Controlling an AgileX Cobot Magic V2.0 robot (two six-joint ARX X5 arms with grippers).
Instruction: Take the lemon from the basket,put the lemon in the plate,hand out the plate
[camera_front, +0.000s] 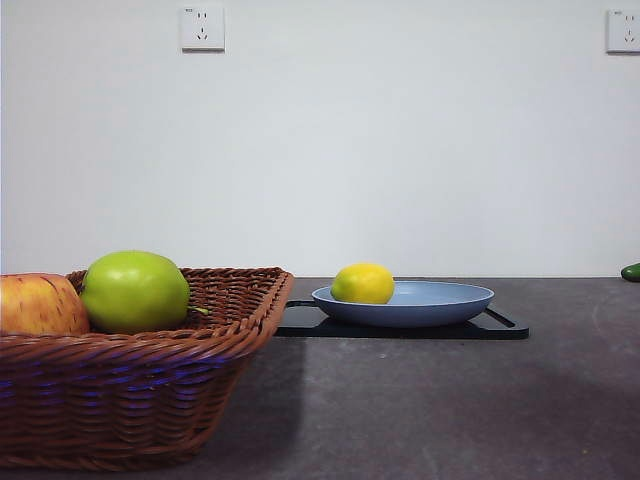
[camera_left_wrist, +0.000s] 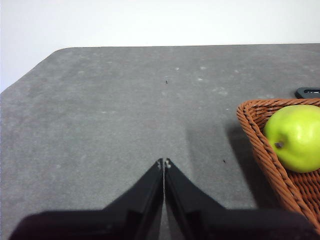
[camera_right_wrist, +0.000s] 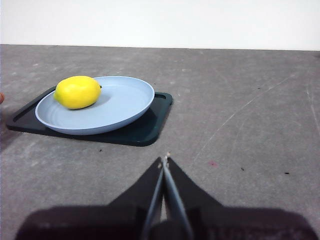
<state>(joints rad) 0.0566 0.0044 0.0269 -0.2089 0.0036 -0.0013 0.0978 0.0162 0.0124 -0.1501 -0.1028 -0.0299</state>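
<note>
lemon (camera_front: 363, 283): small, oval, bright yellow with a faint green cast at one end, smooth glossy skin. lies on its side in the plate (camera_front: 440, 301), toward the rim nearest the basket, touching the plate floor.

plate: wide, shallow, round, matte pale blue-grey, raised rim. sits on a flat black tray (camera_front: 505, 327), overhanging part of the tray's edge in the right wrist view.

basket (camera_front: 150, 385): brown woven wicker, flared sides, braided rim, standing on the tabletop (camera_front: 430, 410) just beside the tray, apart from it. holds a round green apple (camera_front: 135, 291) and, next to it, a red-yellow apple (camera_front: 38, 305) cut off by the edge of the front view.

left gripper (camera_left_wrist: 163, 164): black, clenched with the two tips pressed together, grasping nothing, above bare tabletop near the basket's corner.

right gripper (camera_right_wrist: 165, 160): black, clenched tip to tip, grasping nothing, above bare tabletop near the tray, well short of the plate.

other: a small green object (camera_front: 631, 271) at the far edge of the tabletop, too cropped to identify. two wall sockets (camera_front: 202, 28) on the white wall behind.
</note>
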